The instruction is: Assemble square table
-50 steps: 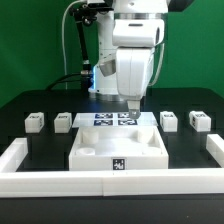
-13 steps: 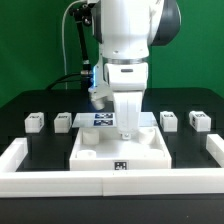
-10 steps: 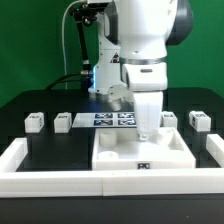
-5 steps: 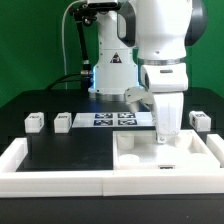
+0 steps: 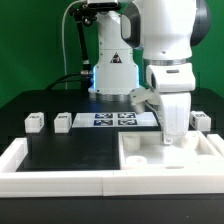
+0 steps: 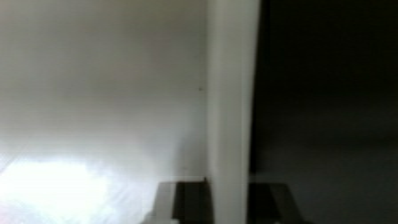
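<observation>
The square tabletop [image 5: 150, 155], a white slab with a raised rim, lies flat at the exterior view's right, against the front and right border rail. My gripper [image 5: 172, 137] points down and is shut on the tabletop's far rim. In the wrist view the rim [image 6: 228, 100] runs as a white strip between my two dark fingers [image 6: 187, 203], with my gripper [image 6: 228, 203] closed on it. Two small white legs [image 5: 36, 122] [image 5: 63, 121] stand at the left. One leg [image 5: 200, 119] shows at the right; another is hidden behind my gripper.
A white border rail [image 5: 60, 180] runs along the front and up both sides [image 5: 12, 152]. The marker board [image 5: 112, 119] lies flat behind the middle of the table. The arm's base [image 5: 112, 70] stands at the back.
My gripper came down onto the tabletop's far rim, closed on it, and slid the tabletop from the middle to the exterior view's right, up to the rail corner.
</observation>
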You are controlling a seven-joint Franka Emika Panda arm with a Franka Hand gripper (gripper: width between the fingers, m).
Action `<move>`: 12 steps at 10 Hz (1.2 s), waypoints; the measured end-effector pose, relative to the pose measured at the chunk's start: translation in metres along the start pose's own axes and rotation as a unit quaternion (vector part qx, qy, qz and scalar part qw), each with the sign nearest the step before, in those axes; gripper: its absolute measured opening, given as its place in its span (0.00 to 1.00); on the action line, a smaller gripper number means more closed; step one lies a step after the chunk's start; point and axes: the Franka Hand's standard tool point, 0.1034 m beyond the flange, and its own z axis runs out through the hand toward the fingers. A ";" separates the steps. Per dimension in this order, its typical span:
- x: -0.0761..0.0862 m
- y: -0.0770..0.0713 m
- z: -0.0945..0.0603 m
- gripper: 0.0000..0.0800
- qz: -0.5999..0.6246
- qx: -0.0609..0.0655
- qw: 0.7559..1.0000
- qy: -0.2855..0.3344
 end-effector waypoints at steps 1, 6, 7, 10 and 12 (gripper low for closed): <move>0.003 0.003 0.000 0.08 0.000 0.002 1.000 0.000; 0.003 0.003 0.001 0.08 0.005 0.003 1.000 0.000; 0.003 0.003 0.001 0.29 0.005 0.003 1.000 0.000; 0.002 0.002 0.001 0.68 0.005 0.003 1.000 0.000; 0.002 0.002 0.001 0.80 0.005 0.004 1.000 0.000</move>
